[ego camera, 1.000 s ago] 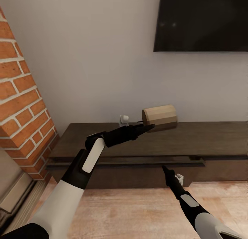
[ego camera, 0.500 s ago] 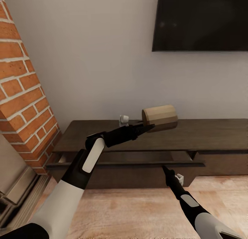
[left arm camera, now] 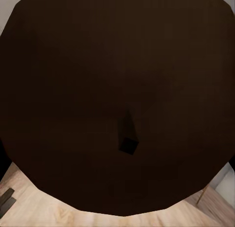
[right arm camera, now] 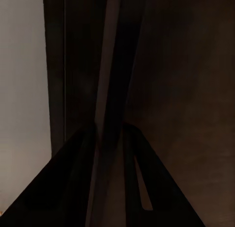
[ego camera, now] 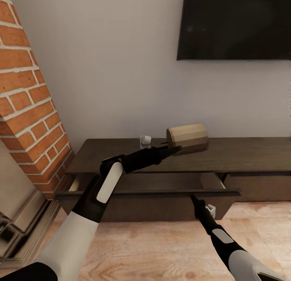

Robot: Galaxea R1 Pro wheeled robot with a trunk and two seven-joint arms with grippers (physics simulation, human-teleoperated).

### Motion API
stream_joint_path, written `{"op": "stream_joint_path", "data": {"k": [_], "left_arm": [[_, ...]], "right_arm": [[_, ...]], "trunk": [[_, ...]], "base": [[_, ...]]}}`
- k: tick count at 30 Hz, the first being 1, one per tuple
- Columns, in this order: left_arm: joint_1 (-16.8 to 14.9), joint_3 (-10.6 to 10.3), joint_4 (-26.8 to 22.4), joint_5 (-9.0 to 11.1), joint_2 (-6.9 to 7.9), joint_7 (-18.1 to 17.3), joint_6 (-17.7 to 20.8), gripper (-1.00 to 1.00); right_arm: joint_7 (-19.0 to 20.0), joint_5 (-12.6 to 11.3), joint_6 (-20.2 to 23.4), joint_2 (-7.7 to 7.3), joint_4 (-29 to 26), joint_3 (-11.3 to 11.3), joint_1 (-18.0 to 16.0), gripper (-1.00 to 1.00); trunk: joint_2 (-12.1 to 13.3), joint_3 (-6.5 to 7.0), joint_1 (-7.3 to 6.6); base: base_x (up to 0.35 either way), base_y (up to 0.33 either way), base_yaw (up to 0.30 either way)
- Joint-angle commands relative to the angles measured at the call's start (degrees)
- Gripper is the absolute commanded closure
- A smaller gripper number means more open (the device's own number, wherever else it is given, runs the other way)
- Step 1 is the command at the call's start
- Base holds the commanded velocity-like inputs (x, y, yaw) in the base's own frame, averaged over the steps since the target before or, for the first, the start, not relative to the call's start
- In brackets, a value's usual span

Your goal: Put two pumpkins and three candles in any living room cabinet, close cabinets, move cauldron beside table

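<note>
From the head view, your left pincer (ego camera: 174, 149) is raised over the top of the long dark cabinet (ego camera: 250, 151), clenched on a tan candle (ego camera: 188, 138). The candle lies on its side in the grip, its flat end facing left, just above the cabinet top and close to the white wall (ego camera: 121, 70). Below it, the cabinet's left drawer (ego camera: 149, 193) stands pulled out toward you, its pale inner side showing at the left end. Your right pincer (ego camera: 192, 198) points up at the drawer's front edge, near the right end of that drawer; its fingers look drawn together into a thin point, but you cannot tell whether they grip the edge or merely touch it. A brick column (ego camera: 28, 107) stands at the left, a black screen (ego camera: 236, 24) hangs on the wall at the upper right, and the wooden floor (ego camera: 161, 248) runs along the near side.

In the left wrist view, a large, dark, many-sided face of the candle (left arm camera: 117, 90) lies right up against the lens, with a small black wick (left arm camera: 128, 145) near its middle. Slivers of floor (left arm camera: 34, 212) show past its rim.

In the right wrist view, your pincer's dark fingers (right arm camera: 85, 178) sit close on either side of a thin dark upright edge of the drawer (right arm camera: 110, 90), with a pale surface to one side and dark wood to the other.
</note>
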Motion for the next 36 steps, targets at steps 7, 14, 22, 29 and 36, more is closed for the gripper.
{"op": "stream_joint_path", "data": {"k": [7, 14, 22, 29, 36], "left_arm": [[-0.02, 0.01, 0.0, 0.41, -0.01, 0.07, 0.43, 1.0], [-0.04, 0.01, 0.0, 0.34, -0.01, 0.16, 0.43, 1.0], [-0.04, 0.0, 0.0, 0.32, -0.01, 0.53, 0.43, 1.0], [-0.03, 0.01, 0.0, 0.32, -0.01, 0.55, 0.43, 1.0], [-0.03, -0.03, 0.0, 0.32, -0.01, 0.65, 0.43, 1.0]], "right_arm": [[0.12, -0.28, 0.38, -0.02, 0.83, -0.05, 0.0, 1.0], [0.12, -0.28, 0.35, -0.02, 0.83, 0.02, 0.0, 1.0], [0.12, -0.28, 0.35, -0.02, 0.83, 0.02, -0.02, 1.0], [0.12, -0.28, 0.35, -0.02, 0.77, 0.02, -0.01, 1.0], [0.12, -0.27, 0.37, -0.02, 0.75, 0.02, 0.0, 1.0]], "trunk": [[-0.01, -0.06, -0.03], [-0.01, -0.06, -0.03], [-0.01, -0.06, -0.03], [-0.01, -0.06, -0.03], [-0.01, -0.06, -0.03]], "base": [[-0.201, 0.0, 0.0], [-0.022, 0.0, 0.0], [-0.083, 0.0, 0.0], [-0.053, 0.0, 0.0], [-0.001, 0.0, 0.0]]}}
